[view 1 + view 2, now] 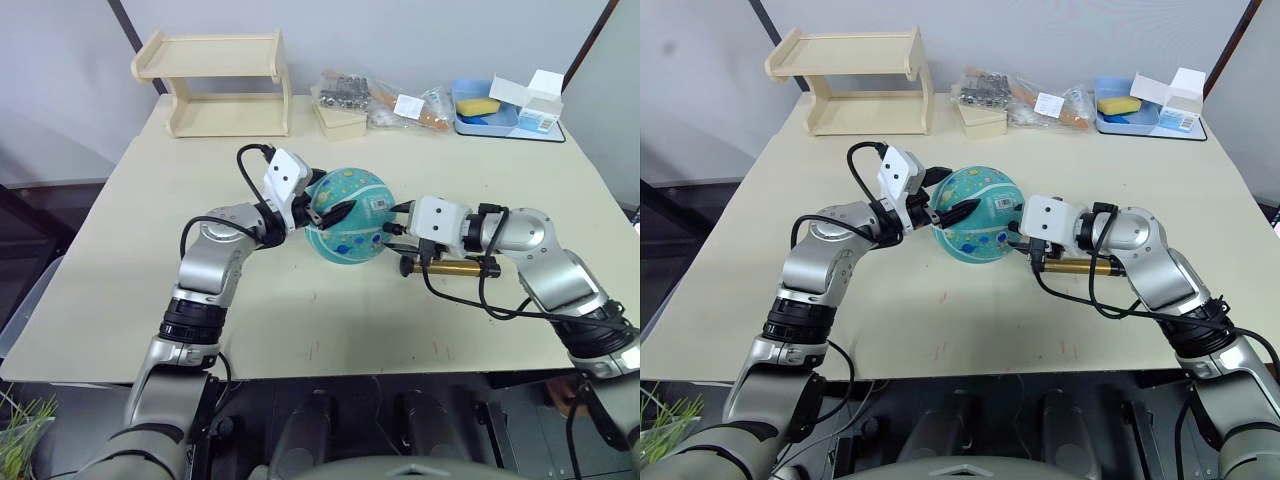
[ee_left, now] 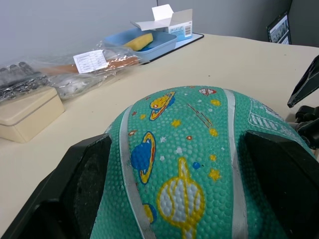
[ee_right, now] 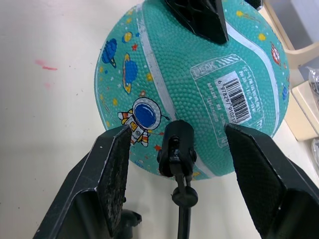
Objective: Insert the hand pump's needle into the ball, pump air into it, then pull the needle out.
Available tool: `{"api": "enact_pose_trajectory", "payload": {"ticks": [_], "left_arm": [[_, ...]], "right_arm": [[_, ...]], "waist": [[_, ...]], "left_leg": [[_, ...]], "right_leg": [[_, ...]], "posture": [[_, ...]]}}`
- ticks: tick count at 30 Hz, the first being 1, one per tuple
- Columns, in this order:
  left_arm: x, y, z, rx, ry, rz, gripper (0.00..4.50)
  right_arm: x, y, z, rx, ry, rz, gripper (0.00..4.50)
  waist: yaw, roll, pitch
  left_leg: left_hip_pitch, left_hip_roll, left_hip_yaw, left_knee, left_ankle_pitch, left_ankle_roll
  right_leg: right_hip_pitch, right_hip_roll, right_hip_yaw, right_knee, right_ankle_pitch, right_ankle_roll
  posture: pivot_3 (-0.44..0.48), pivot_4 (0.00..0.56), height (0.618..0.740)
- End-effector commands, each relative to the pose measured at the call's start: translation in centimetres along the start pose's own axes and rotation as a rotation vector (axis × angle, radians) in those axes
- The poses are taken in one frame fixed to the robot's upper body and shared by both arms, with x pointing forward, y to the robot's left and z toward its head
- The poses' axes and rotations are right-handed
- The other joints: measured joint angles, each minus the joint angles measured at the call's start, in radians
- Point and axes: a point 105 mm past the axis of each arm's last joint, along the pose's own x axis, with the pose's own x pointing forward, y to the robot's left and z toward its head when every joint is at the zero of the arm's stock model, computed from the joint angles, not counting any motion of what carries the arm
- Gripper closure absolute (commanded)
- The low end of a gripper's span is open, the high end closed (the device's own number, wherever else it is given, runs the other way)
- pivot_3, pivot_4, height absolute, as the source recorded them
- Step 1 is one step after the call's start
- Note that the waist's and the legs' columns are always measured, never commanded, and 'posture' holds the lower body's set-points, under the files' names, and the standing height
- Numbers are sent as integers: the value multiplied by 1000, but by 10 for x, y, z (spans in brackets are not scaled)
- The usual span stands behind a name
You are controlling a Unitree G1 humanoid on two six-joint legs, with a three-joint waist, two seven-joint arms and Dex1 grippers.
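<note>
The teal ball [image 1: 350, 222] with cartoon prints rests on the table's middle, barcode sticker [image 3: 238, 97] facing my right side. My left gripper [image 1: 322, 211] is open at the ball, its fingers straddling part of it. The hand pump [image 1: 457, 267], a gold cylinder, lies on the table just right of the ball, under my right forearm. Its black hose tip [image 3: 177, 148] presses against the ball's lower side; the needle is hidden there. My right gripper [image 3: 182, 184] is open, its pads [image 3: 115, 179] straddling the hose tip without touching it.
A wooden shelf [image 1: 215, 85] stands at the back left. A cream box [image 1: 340, 121], plastic bags [image 1: 385, 98], and a blue tray [image 1: 478, 125] with a yellow sponge and a white carton [image 1: 532, 100] line the back edge.
</note>
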Motion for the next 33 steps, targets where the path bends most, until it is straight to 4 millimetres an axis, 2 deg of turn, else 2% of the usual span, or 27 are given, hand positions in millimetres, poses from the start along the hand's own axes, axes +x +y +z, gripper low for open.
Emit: {"api": "enact_pose_trajectory", "payload": {"ticks": [1,7,8,10,12,13,15,22,28,33], "left_arm": [[-1,2,-13,-6,51,19,0],[-2,2,-12,-6,49,22,0],[-2,2,-12,-5,49,23,0],[-3,3,-13,-5,50,25,0],[-3,3,-13,-5,51,27,0],[-3,3,-13,-5,52,27,0],[-3,3,-13,-5,52,28,0],[-2,3,-20,-6,67,31,0],[-3,4,-54,5,158,64,0],[-2,6,-74,21,210,81,0]], "right_arm": [[-4,-6,6,-17,-37,-27,1394],[-2,-6,4,-15,-38,-23,1394],[-2,-6,3,-12,-36,-24,1814],[-1,-7,2,-10,-34,-31,2172],[-1,-7,2,-8,-38,-35,3364],[0,-7,2,-7,-40,-36,3771],[0,-7,3,-7,-44,-36,4104],[-3,-8,6,-45,-31,-42,4107],[-12,-5,12,-80,-13,-59,4107],[-22,-3,18,-81,-2,-59,4107]], "waist": [[0,0,0],[1,1,0],[1,1,0],[1,1,0],[1,1,1],[1,1,1],[2,1,1],[3,2,1],[9,3,1],[21,4,0]], "left_leg": [[0,0,0,0,0,0],[0,0,0,0,0,0],[0,0,-1,0,0,-1],[0,0,-1,0,0,-1],[0,0,-1,0,0,-1],[0,0,-1,0,0,-1],[0,0,-1,0,0,-1],[0,0,-2,0,0,-1],[0,-1,-3,0,1,-2],[0,-1,-4,0,1,-2]], "right_leg": [[0,0,0,0,0,0],[0,0,0,1,0,0],[0,0,0,1,0,0],[0,1,0,1,0,0],[0,1,0,2,0,0],[0,1,0,2,0,0],[0,1,0,3,0,0],[0,1,-1,4,0,-1],[0,1,-1,5,0,-1],[0,0,-2,4,0,-1]], "posture": [[0,150,740],[0,150,740],[0,150,740],[0,150,740],[0,150,740],[0,150,740],[0,150,740],[0,150,740],[0,150,740],[0,150,740]]}}
